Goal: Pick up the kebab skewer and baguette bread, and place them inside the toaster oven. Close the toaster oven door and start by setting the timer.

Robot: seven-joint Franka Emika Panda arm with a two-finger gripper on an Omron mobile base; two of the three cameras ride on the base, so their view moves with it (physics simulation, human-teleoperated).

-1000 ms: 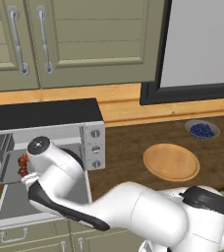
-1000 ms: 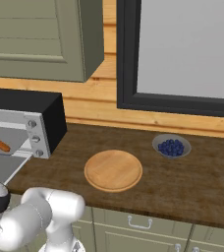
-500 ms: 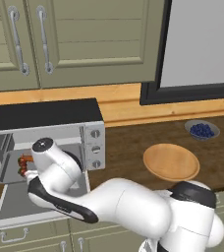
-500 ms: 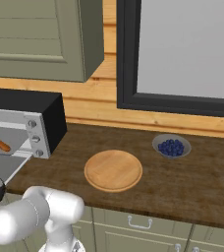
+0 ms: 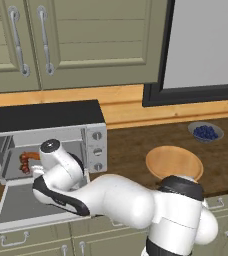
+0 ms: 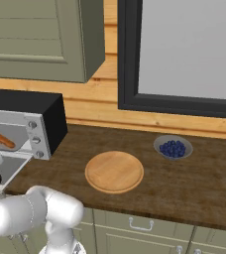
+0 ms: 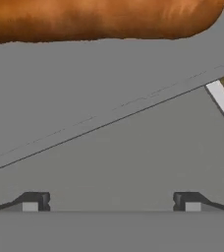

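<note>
The toaster oven (image 5: 51, 116) stands on the counter at the left with its door (image 5: 21, 210) folded down flat. Inside it lies the orange-brown baguette bread (image 7: 99, 19), also seen from the right (image 6: 0, 138). The kebab skewer (image 5: 25, 163) with its dark red chunks lies at the left of the cavity, beside an orange end of the baguette (image 5: 34, 155). My gripper (image 7: 111, 203) is open and holds nothing; it hangs just in front of the baguette, over the grey door (image 7: 114, 162). My wrist (image 5: 55, 152) covers the middle of the opening.
A round wooden board (image 5: 175, 162) (image 6: 114, 171) lies on the counter right of the oven, with a bowl of blueberries (image 5: 205, 131) (image 6: 173, 148) behind it. The knob panel (image 5: 98, 150) is at the oven's right. Cabinets hang above.
My hand has shifted a little to the right, still in front of the oven opening. The baguette stays inside, and the jaws stay open.
</note>
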